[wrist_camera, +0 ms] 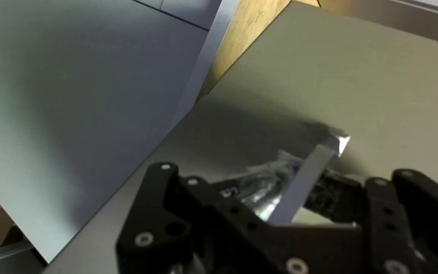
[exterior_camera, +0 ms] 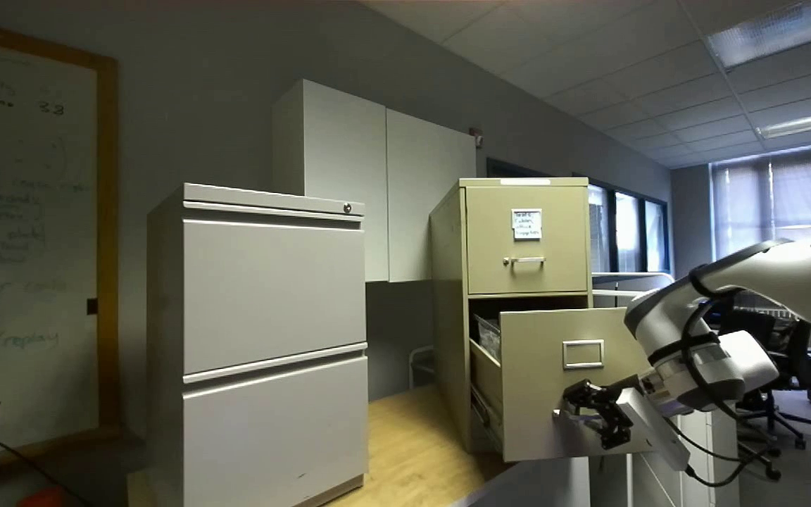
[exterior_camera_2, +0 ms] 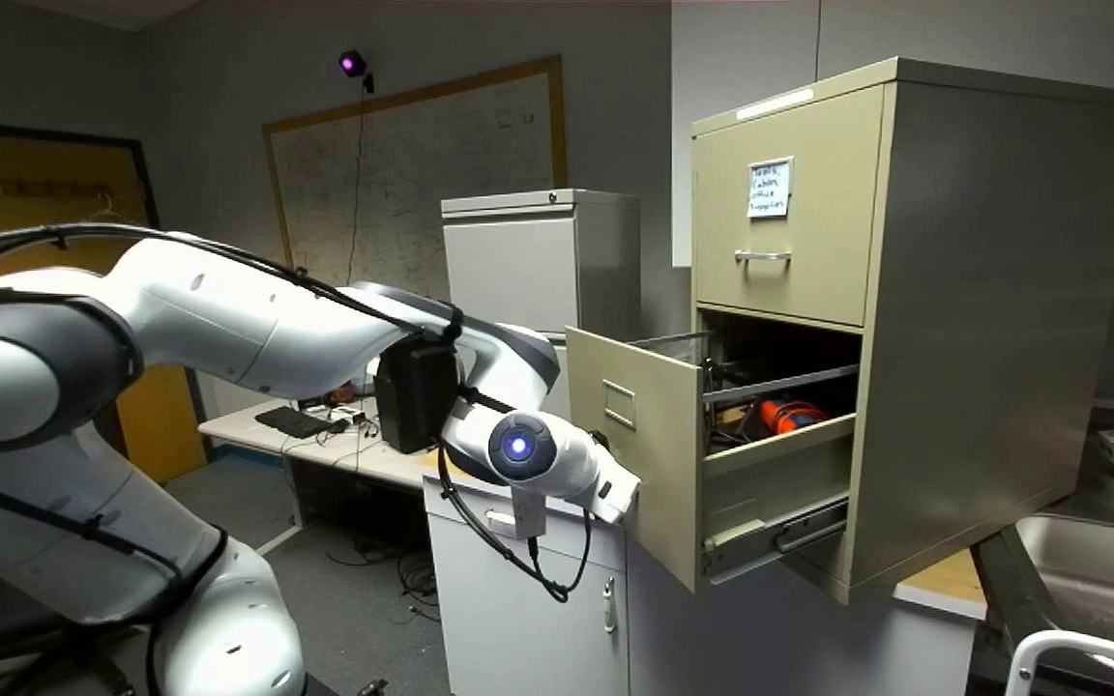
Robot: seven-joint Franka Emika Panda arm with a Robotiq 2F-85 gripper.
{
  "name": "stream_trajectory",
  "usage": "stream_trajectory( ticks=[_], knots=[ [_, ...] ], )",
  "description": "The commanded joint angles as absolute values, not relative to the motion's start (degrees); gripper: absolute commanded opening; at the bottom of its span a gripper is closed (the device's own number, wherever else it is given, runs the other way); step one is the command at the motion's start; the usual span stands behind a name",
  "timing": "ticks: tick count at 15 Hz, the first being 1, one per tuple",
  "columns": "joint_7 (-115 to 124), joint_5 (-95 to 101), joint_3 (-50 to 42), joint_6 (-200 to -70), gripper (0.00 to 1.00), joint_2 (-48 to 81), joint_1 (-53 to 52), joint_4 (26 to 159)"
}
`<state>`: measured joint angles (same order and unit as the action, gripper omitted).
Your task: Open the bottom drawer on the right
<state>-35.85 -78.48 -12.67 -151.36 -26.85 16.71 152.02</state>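
Observation:
The bottom drawer (exterior_camera: pixel 536 380) of the narrow tan filing cabinet stands pulled well out in both exterior views (exterior_camera_2: pixel 649 425). Its plain tan front has an empty label frame and a small silver pull (wrist_camera: pixel 304 177). In an exterior view its open side shows metal rails and an orange item (exterior_camera_2: pixel 792 416) inside. My gripper (exterior_camera: pixel 578 414) is at the pull, in front of the drawer. In the wrist view the gripper's (wrist_camera: pixel 299 180) taped fingers close on both sides of the pull. In an exterior view the wrist hides the fingers and pull.
The drawer above, with a white paper sheet (exterior_camera: pixel 527 224), is shut. A wide light-grey cabinet (exterior_camera: pixel 272 296) stands beside on the wooden counter (exterior_camera: pixel 412 436). A sink (exterior_camera_2: pixel 1099 570) lies beyond the tan cabinet. A white lower cabinet (exterior_camera_2: pixel 528 599) stands below the arm's wrist.

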Motion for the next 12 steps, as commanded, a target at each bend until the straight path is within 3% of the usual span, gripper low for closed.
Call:
stream_trajectory(
  ticks=[1,8,9,12],
  knots=[
    [-41.0,-79.5,-12.5,-148.6,0.03,-27.8,14.8,159.8],
    [-45.2,-82.8,-14.1,-146.6,0.03,-30.3,14.7,163.0],
    [-45.9,-83.3,-14.4,-146.2,0.26,-30.4,14.7,163.3],
    [-47.3,-84.2,-14.6,-146.2,0.39,-30.6,14.7,164.2]
  ],
)
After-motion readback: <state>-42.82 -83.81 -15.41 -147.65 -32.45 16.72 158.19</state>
